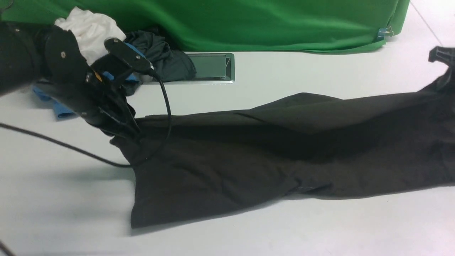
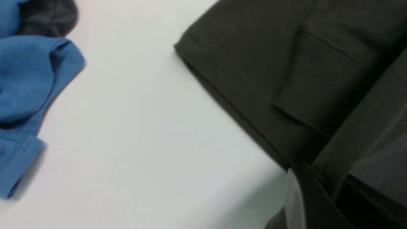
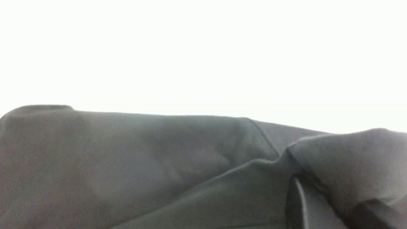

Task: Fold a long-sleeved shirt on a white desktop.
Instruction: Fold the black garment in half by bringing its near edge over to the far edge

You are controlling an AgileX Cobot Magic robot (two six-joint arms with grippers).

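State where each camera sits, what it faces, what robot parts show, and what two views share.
Front view: between the arms, facing forward over the desk at the shirt and green cloth; left gripper, right gripper show.
Left wrist: on the left arm, looking down at desk, shirt edge, blue garment; gripper edge shows.
Right wrist: on the right arm, looking along the shirt; gripper edge shows.
Shared: blue garment, in front and left wrist views.

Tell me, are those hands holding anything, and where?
Both hold the long-sleeved shirt: the left hand pinches its left end, the right hand its raised right end.
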